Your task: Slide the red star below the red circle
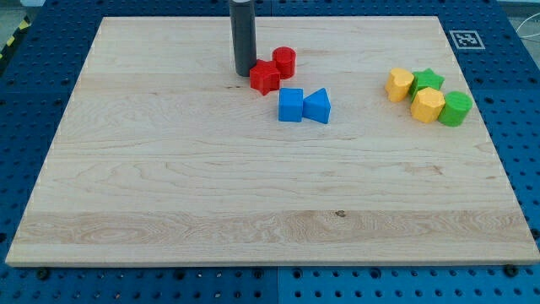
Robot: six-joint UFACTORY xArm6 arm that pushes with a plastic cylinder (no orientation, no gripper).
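The red star (pixel 265 78) lies on the wooden board near the view's top centre. The red circle (pixel 284 62) stands just up and to the right of it, almost touching. My tip (pixel 245 73) is the lower end of the dark rod and sits right at the star's left side, touching or nearly touching it.
A blue cube (pixel 290 105) and a blue triangle (pixel 317 106) lie just below the star. At the view's right are two yellow blocks (pixel 400 84) (pixel 427 105), a green star (pixel 429 81) and a green block (pixel 456 109). The board's (pixel 169 186) edges border a blue perforated table.
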